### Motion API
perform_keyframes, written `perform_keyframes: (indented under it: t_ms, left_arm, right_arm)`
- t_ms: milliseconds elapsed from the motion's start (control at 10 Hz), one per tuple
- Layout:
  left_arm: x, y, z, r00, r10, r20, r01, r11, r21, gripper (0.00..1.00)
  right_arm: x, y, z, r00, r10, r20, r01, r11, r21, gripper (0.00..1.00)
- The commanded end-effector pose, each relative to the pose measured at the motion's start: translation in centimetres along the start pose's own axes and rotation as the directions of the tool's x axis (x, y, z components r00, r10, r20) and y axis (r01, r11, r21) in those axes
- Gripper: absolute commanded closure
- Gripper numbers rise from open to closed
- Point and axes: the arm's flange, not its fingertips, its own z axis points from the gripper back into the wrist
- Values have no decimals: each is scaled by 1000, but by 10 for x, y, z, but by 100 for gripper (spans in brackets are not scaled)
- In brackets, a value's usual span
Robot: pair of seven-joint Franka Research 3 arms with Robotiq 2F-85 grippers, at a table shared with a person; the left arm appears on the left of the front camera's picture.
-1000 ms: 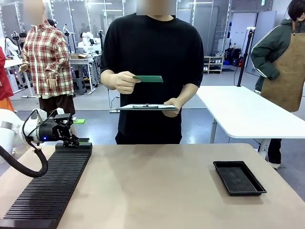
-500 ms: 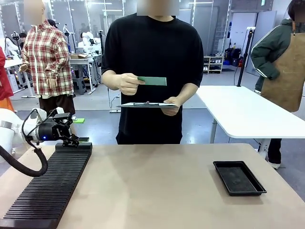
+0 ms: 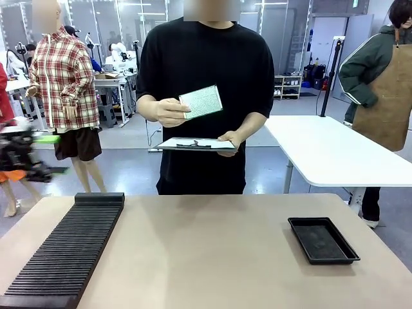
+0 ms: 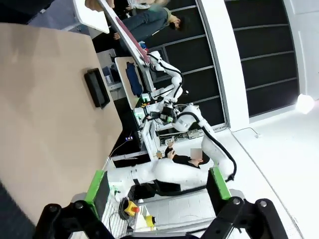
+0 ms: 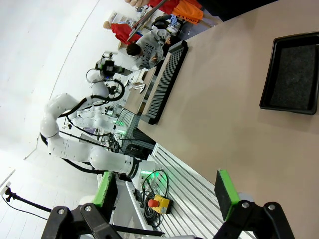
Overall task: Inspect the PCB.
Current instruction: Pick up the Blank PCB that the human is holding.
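Your counter [image 3: 212,257] carries a long black slotted rack [image 3: 64,251] at its left and a black tray [image 3: 323,240] at its right. Left end effector [image 4: 157,179] and right end effector [image 5: 164,186] are both released, grasping nothing. Across the counter, a person [image 3: 206,58] holds a clipboard [image 3: 196,144] and, just above it, the PCB [image 3: 201,101], tilted.

Black ribbed rack [image 3: 64,251] lies along the tan table's [image 3: 206,257] left side; shallow black tray [image 3: 323,240] sits well apart, right.

Front view: bright, even overhead light, with soft shadows on the table [image 3: 212,257]. The PCB [image 3: 201,101] reads crisp; the left arm [image 3: 18,154] is smeared by blur. Wrist views: sharp, edges bowed; a bright spot [image 4: 303,103] flares.
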Motion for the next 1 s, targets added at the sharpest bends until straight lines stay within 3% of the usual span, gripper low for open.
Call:
perform_keyframes:
  t_ms: [0, 300, 400, 700, 800, 900]
  left_arm:
    - [-66, -21, 56, 997, -75, -24, 75, 997, 12, 0]
    - [-151, -32, 116, 982, -179, 58, 176, 983, 51, 0]
    - [-175, -29, 136, 980, -169, 102, 164, 985, 51, 0]
    - [-190, -13, 159, 974, -167, 150, 157, 985, 72, 0]
    - [-185, -17, 158, 975, -180, 128, 180, 984, 11, 0]
    - [-198, -19, 158, 979, -143, 146, 133, 988, 77, 0]
  right_arm:
    - [0, 0, 2, 1000, 19, 2, -19, 1000, 8, 0]
    - [0, 0, 2, 1000, 19, 2, -19, 1000, 8, 0]
    - [0, 0, 2, 1000, 19, 2, -19, 1000, 8, 0]
    - [0, 0, 2, 1000, 19, 2, -19, 1000, 8, 0]
    - [0, 0, 2, 1000, 19, 2, -19, 1000, 8, 0]
    - [0, 0, 2, 1000, 19, 2, -19, 1000, 8, 0]
